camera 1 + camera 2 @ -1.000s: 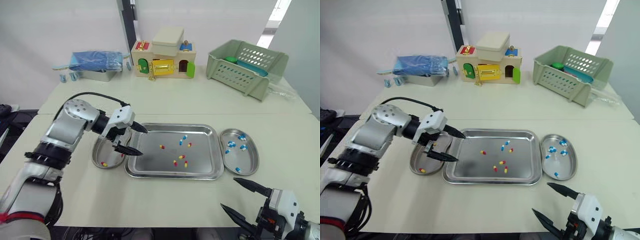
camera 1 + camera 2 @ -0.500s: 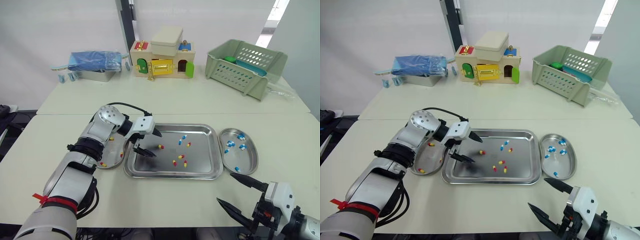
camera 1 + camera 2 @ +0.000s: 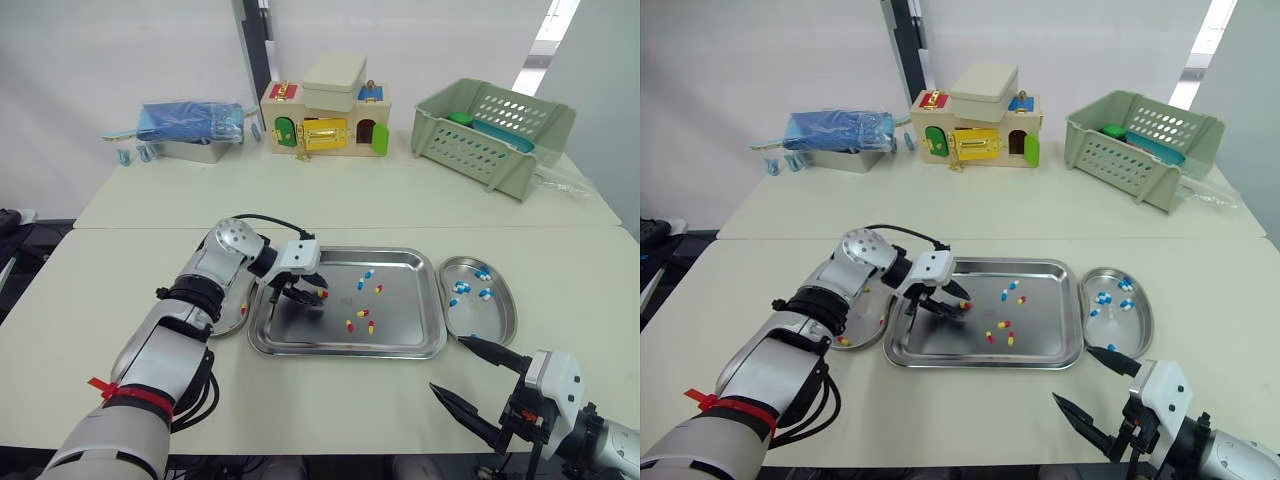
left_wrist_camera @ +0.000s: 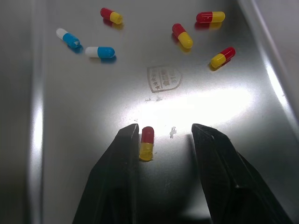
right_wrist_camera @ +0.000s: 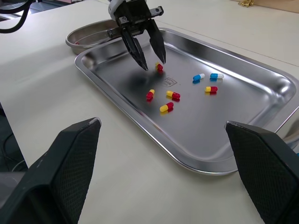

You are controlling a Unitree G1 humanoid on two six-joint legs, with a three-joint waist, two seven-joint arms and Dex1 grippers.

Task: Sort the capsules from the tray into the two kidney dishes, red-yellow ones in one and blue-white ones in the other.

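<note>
Your left arm reaches forward across the table's left side, elbow bent, with the left gripper (image 3: 311, 296) tipped down into the left part of the tray (image 3: 400, 346). Its fingers stand apart and straddle one red-yellow capsule (image 4: 146, 143), which lies flat on the tray floor. In the left wrist view the capsule sits right up against one finger (image 4: 122, 158), while the other finger (image 4: 212, 158) is clear of it, so nothing is gripped. Your right gripper (image 3: 446, 363) hangs low over the near table edge, in front of the right kidney dish (image 3: 497, 325), with its fingers spread wide. A second ago the left gripper hovered over the left kidney dish (image 3: 228, 312); half a second ago it was at the tray's left rim, spread wider. It has since moved further in and narrowed around the capsule. The right gripper has barely shifted. Four more red-yellow capsules (image 4: 222, 57) and two blue-white capsules (image 4: 99, 52) lie loose in the tray, and other blue-white ones (image 3: 461, 288) rest in the right dish. The left arm covers much of the left dish, where at least one red-yellow capsule (image 3: 843, 341) shows. You cannot tell whether the near finger actually presses on the capsule.
</note>
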